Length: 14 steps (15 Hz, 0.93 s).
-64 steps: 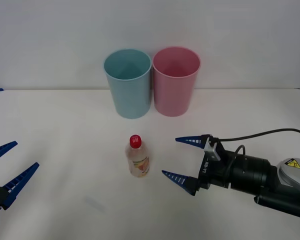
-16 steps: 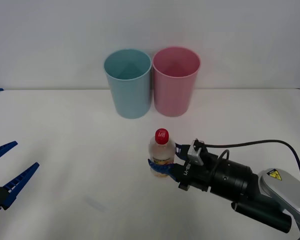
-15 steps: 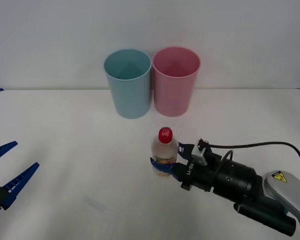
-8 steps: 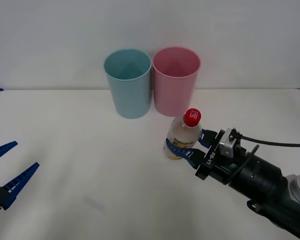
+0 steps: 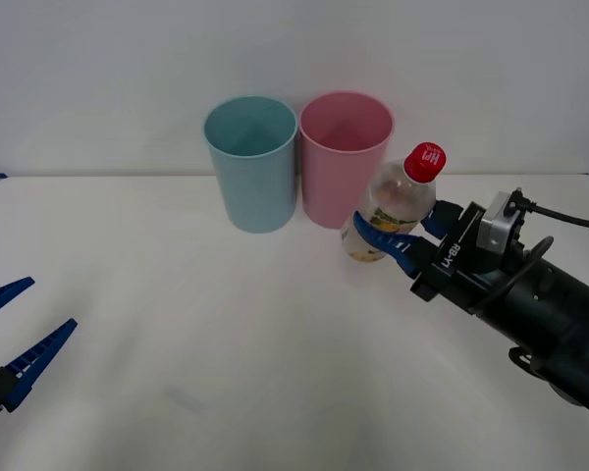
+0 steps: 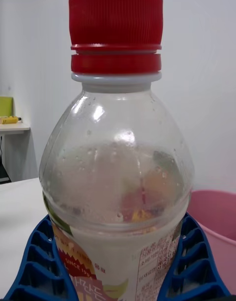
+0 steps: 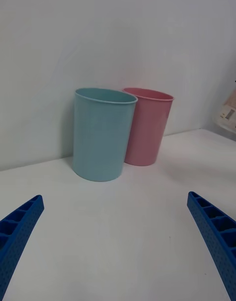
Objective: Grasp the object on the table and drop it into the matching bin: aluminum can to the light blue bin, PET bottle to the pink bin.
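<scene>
We hold the PET bottle (image 5: 395,208) pinched in the right end effector (image 5: 404,234); we should centre it above the pink bin (image 5: 344,157) before releasing. Left end effector (image 5: 12,332) idles, spread.

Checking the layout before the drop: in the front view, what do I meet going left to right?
Left claw → light blue bin → pink bin → PET bottle held in the right claw.
</scene>
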Each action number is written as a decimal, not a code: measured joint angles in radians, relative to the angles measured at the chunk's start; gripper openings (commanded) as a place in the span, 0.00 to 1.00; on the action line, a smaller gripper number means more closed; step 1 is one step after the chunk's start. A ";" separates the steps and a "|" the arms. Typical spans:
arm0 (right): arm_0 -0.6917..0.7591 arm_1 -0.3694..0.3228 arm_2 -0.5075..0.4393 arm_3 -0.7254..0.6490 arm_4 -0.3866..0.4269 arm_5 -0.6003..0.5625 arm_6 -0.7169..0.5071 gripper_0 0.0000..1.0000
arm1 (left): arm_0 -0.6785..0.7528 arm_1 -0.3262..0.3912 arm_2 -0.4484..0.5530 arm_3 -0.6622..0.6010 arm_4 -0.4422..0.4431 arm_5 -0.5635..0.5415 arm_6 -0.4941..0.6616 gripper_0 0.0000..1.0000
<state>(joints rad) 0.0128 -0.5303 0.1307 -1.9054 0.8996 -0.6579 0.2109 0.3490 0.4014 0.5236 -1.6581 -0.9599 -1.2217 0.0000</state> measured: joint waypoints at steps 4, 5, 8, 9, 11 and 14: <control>-0.081 -0.057 -0.012 0.000 0.000 0.041 -0.101 0.00 | 0.000 0.000 0.000 0.000 0.000 0.000 0.000 1.00; -0.099 -0.076 -0.010 0.000 -0.001 0.076 -0.102 0.00 | 0.000 0.000 0.000 0.000 0.000 0.000 0.000 1.00; -0.128 -0.122 -0.010 0.000 -0.023 0.196 -0.095 0.00 | 0.000 0.000 0.000 0.000 0.000 0.000 0.000 1.00; -0.136 -0.133 -0.010 0.000 -0.026 0.234 -0.097 0.00 | 0.000 0.000 0.000 0.000 0.000 0.000 0.000 1.00; -0.151 -0.153 -0.010 0.000 -0.032 0.298 -0.103 0.00 | 0.000 0.000 0.000 0.000 0.000 0.000 0.000 1.00; -0.192 -0.180 -0.010 0.024 -0.044 0.348 -0.119 0.00 | 0.000 0.000 0.000 0.000 0.000 0.000 0.000 1.00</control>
<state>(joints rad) -0.1789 -0.7099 0.1209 -1.8813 0.8552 -0.3096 0.0919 0.3490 0.4014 0.5236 -1.6581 -0.9599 -1.2217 0.0000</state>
